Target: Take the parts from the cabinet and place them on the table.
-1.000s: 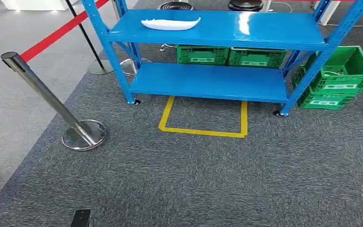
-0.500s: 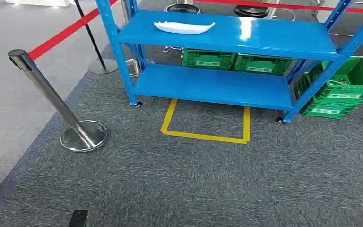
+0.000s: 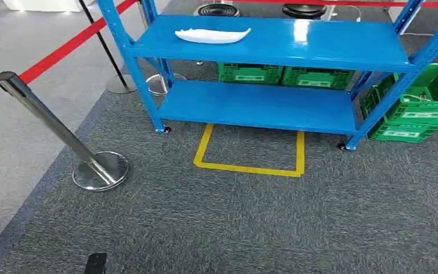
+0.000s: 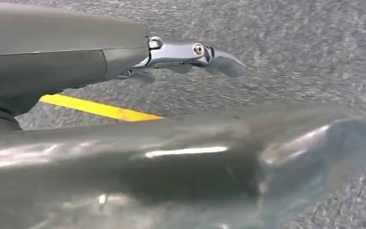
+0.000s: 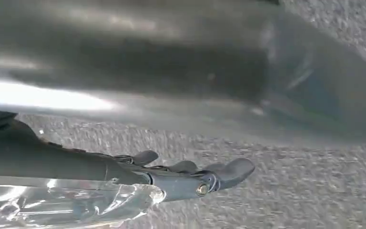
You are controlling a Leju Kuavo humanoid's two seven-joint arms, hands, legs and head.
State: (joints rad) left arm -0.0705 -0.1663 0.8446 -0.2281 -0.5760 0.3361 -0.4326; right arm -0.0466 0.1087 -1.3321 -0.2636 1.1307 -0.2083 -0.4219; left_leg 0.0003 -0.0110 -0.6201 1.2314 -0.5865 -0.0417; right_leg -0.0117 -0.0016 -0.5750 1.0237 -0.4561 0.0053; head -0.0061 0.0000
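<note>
A long white boat-shaped part (image 3: 212, 35) lies on the left half of the top shelf of a blue metal cabinet rack (image 3: 319, 45) ahead of me. The lower shelf (image 3: 256, 105) is bare. My left hand (image 4: 190, 53) hangs over grey carpet beside a strip of yellow tape (image 4: 95, 109), its fingers stretched out and apart around nothing. My right hand (image 5: 195, 175) also hangs above the carpet, fingers extended with nothing in them. Both hands are far from the rack.
A yellow tape square (image 3: 251, 168) marks the carpet in front of the rack. A chrome stanchion (image 3: 51, 123) with a red belt (image 3: 68, 41) stands at the left. Green crates sit behind the rack (image 3: 285, 75) and at its right (image 3: 416, 103).
The whole picture has shifted, so the camera has moved; the rack now sits slightly lower and further right in view. The white part lies as before on its shelf.
</note>
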